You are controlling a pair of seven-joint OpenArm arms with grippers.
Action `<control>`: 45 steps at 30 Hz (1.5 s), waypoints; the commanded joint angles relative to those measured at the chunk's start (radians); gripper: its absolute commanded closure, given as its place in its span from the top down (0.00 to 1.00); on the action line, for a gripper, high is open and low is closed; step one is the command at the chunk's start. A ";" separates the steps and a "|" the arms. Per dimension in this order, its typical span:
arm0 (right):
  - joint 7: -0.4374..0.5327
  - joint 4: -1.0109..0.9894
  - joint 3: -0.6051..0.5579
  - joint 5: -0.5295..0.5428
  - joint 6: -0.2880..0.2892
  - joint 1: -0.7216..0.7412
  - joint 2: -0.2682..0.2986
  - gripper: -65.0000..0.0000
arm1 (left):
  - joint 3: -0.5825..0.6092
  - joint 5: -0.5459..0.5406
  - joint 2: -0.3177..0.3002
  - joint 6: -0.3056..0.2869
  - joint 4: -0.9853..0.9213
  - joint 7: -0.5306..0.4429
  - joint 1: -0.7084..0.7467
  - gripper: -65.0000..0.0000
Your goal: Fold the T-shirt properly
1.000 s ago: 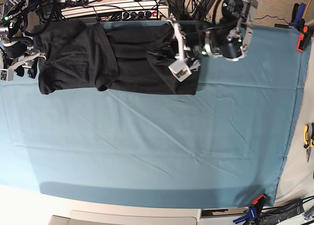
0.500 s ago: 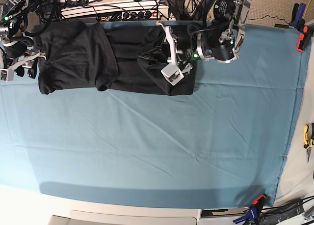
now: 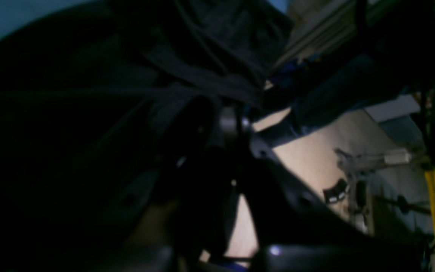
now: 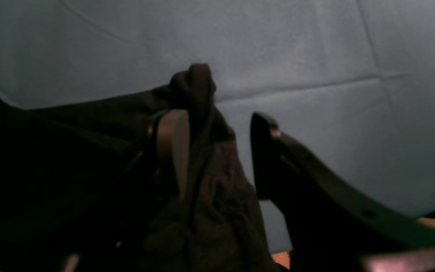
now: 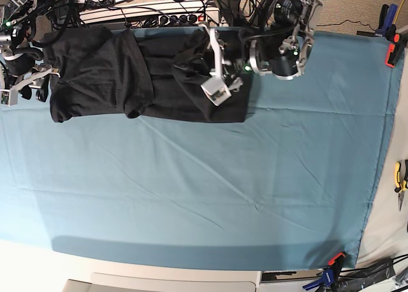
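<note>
Item 1, T-shirt (image 5: 102, 72): we found it black, plain side up, lying along the far edge of the teal cloth (image 5: 191, 190), folded into a long band, its right-hand part lifted and bunched.

Item 2, left gripper (image 5: 220, 81): we saw it over the band's right-hand part, pressed together on a raised fold of the T-shirt (image 3: 210, 79); the wrist view was dark and blurred, but black fabric draped from the pinch.

Item 3, right gripper (image 4: 217, 151): we noted it at the band's left end, spread, one finger (image 4: 172, 147) against a small peak of T-shirt (image 4: 198, 87), the other apart over bare cloth (image 4: 315, 56).

Item 4, clamps (image 5: 331, 263): we recorded them on the cloth's near right corner.
</note>
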 commanded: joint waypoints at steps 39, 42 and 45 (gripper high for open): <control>0.029 0.017 0.005 0.010 -0.005 0.005 0.017 0.41 | 0.036 0.090 0.048 -0.008 0.015 -0.115 -0.028 0.04; 0.029 0.017 0.005 0.010 -0.005 0.005 0.017 0.41 | 0.036 0.101 0.057 -0.016 0.015 -0.116 -0.028 0.23; 0.029 0.017 0.005 0.010 -0.005 0.005 0.017 0.41 | 0.036 0.127 0.078 -0.019 0.015 -0.127 -0.028 0.31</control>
